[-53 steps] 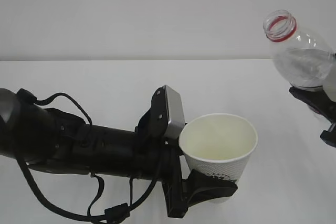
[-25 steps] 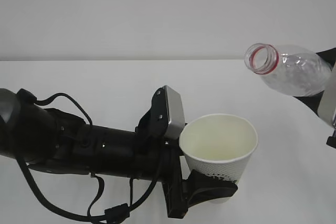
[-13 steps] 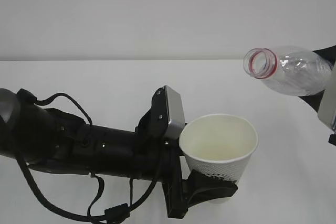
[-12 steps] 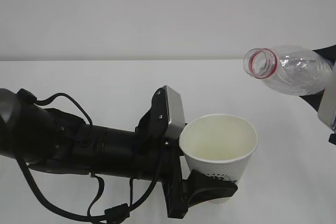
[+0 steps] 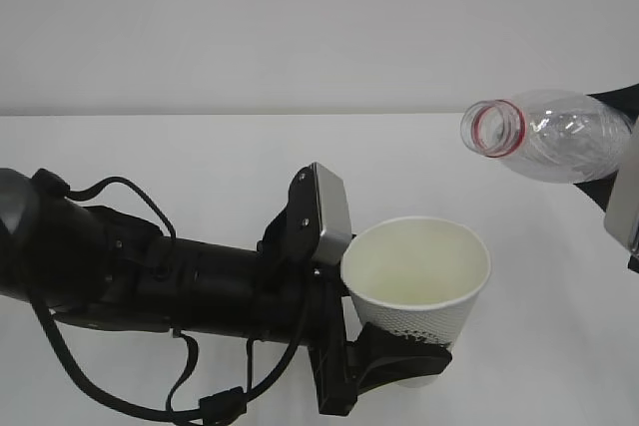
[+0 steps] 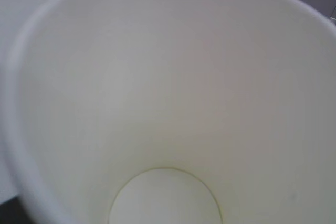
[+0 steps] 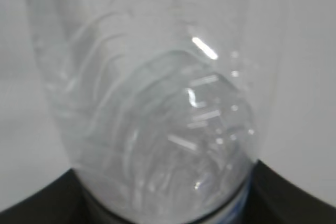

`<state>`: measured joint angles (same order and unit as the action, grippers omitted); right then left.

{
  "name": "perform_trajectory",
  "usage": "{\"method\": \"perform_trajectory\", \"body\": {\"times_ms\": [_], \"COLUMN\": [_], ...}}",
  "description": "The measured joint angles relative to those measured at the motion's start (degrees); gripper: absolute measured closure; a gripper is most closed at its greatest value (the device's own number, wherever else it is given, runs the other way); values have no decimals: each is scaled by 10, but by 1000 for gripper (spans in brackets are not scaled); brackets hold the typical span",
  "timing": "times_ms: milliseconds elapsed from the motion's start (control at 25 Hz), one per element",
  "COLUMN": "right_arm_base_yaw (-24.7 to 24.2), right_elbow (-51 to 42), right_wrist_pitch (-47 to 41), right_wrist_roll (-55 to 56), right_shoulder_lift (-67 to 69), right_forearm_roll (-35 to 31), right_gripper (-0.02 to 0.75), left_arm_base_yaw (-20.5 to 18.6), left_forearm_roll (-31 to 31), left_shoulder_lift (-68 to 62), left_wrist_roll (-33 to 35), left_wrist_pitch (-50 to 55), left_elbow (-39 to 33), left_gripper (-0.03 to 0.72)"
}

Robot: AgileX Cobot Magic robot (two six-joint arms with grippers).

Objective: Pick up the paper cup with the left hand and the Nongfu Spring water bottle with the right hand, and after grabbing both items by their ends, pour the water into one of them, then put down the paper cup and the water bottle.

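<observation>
Black cabled left hand point(image 5: 399, 361) clamps the white tapered paper cup point(image 5: 416, 291) near its base, upright above the table. Right hand point(image 5: 624, 187), mostly out of frame, grips the clear ribbed plastic bottle point(image 5: 544, 135), tilted almost horizontal, mouth toward cup. Cup appears dry; pouring and set-down remain.

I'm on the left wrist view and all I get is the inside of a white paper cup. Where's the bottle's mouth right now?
Observer: The clear ribbed plastic bottle is tipped nearly level. Its red-ringed mouth faces left, above and just right of the white paper cup in the exterior view.
Operator: Anything pouring out?
Observer: No stream shows at the mouth.
Operator: How is the cup held?
Observer: The black left tool clasps its lower wall, cup upright.
</observation>
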<state>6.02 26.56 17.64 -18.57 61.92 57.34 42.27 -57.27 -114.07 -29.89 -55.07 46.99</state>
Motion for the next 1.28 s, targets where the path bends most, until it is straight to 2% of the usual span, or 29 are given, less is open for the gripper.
{"method": "perform_trajectory", "body": {"times_ms": [320, 1280], "right_arm_base_yaw": [0, 0], "right_elbow": [0, 0], "right_wrist_pitch": [3, 4], "right_wrist_roll": [-65, -167], "right_shoulder_lift": [0, 0], "right_forearm_roll": [-49, -85], "right_gripper": [311, 311], "left_arm_base_yaw": [0, 0], "left_forearm_roll": [0, 0], "left_shoulder_lift": [0, 0], "left_wrist_roll": [0, 0], "left_wrist_pitch": [0, 0], "left_elbow": [0, 0], "left_gripper": [142, 142]}}
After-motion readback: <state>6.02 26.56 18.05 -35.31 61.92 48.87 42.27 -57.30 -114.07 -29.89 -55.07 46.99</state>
